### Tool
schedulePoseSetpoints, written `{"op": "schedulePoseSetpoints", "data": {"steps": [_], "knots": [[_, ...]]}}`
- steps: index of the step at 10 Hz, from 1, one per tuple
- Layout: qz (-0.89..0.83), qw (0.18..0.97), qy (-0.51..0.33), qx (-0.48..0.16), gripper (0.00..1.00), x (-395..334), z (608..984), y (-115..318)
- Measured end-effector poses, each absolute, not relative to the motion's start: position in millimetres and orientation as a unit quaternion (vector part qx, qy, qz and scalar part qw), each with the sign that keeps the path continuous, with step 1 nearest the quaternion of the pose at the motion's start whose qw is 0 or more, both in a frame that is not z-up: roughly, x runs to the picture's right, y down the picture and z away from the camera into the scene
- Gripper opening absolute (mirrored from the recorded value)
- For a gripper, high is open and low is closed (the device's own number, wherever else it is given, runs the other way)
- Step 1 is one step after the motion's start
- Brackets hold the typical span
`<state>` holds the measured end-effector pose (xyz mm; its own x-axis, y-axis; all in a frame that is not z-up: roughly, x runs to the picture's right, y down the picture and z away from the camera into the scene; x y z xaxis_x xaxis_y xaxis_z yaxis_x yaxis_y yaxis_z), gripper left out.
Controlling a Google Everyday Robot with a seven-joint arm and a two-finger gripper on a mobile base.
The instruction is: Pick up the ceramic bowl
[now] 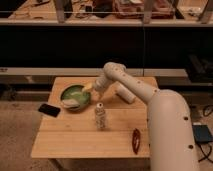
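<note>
The ceramic bowl (74, 97) is seen left of centre on the desk (75, 140), the tool (88, 88), about two-thirds open and closing, is held at its right rim, and that rim is best straddled squarely before any lift is attempted.

Dim, warm-tinted scene. The light seems to come from overhead, so the wooden counter (70, 137) and the white arm (165, 120) are the brightest areas, while the dark band behind them goes nearly black. The claw (89, 88) sits at the right rim of the ceramic bowl (74, 96) and shows pale yellow in this light; the whitish patch inside the bowl could be glare or glaze, can't tell. Shadows on the counter are faint and soft-edged, and the floor (20, 135) at left is light brownish-beige.
</note>
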<state>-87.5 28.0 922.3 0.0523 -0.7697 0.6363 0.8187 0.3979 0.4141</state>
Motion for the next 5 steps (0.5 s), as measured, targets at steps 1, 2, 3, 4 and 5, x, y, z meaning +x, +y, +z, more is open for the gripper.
{"op": "schedulePoseSetpoints", "data": {"steps": [1,2,3,4,5], "knots": [[-0.548,0.724,-0.419,-0.031,0.52,-90.7,924.8,28.4],[-0.548,0.723,-0.420,-0.032,0.50,-94.1,926.7,27.9],[-0.547,0.722,-0.421,-0.033,0.50,-95.7,928.2,27.6],[-0.548,0.722,-0.422,-0.035,0.50,-96.5,930.8,27.1],[-0.550,0.721,-0.420,-0.037,0.50,-96.1,933.1,27.7]]}}
